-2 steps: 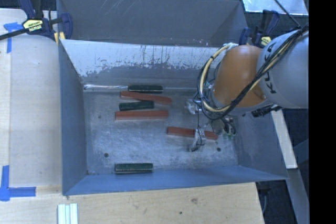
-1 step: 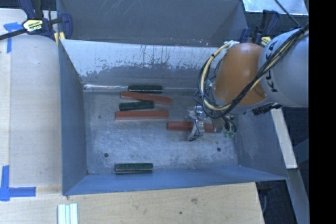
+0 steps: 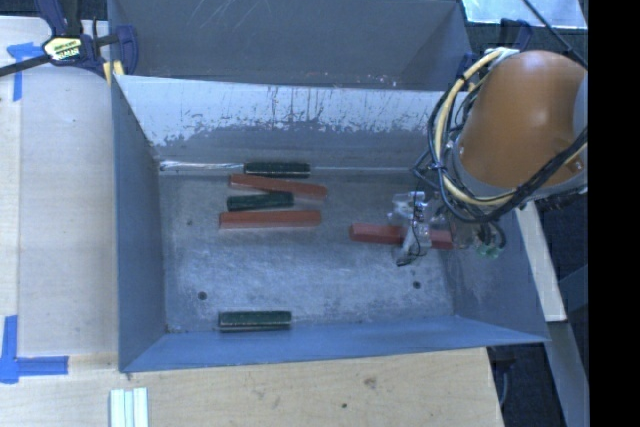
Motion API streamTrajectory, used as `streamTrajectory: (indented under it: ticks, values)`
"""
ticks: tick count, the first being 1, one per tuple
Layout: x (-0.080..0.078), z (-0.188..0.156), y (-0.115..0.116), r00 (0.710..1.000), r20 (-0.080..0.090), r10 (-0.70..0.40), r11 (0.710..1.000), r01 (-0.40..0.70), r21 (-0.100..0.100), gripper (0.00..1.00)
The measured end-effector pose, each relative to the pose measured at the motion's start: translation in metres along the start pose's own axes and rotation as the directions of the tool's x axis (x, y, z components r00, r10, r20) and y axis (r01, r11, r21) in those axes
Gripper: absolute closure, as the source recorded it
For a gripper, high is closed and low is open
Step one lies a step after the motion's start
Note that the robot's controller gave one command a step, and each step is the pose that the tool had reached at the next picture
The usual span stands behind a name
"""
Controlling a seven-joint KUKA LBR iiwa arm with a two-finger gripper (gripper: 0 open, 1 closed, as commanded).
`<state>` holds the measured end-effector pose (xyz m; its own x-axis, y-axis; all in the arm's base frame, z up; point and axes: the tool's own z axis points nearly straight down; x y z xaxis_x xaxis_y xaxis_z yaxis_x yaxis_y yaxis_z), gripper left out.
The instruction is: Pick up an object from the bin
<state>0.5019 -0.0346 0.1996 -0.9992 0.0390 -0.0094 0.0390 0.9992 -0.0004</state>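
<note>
At the bin's (image 3: 138, 215) right, gripper (image 3: 412, 235) dips, apparently touching red bar (image 3: 370, 234).

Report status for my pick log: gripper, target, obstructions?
Gripper at the lone red bar, right side of bin floor. Other bars lie apart to the left. Nothing crowding it.

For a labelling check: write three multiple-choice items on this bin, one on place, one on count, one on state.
1. The gripper hangs over: A the red bar at the bin's right; B the left corner; C the far wall.
2. Dark green bars: A two; B three; C five.
3. That red bar: A stands on end; B lies flat; C leans on a wall.
1 A, the bar runs beneath it. 2 B, two among the left group, one by the near wall. 3 B, its length lies along the floor.
</note>
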Motion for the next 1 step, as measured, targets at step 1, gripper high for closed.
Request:
streamTrajectory:
  ticks: [1]
  values:
    - [0.0008, -0.0538, 0.0039, 0.946, 0.0, -0.323, 0.946, 0.323, -0.001, 1.0]
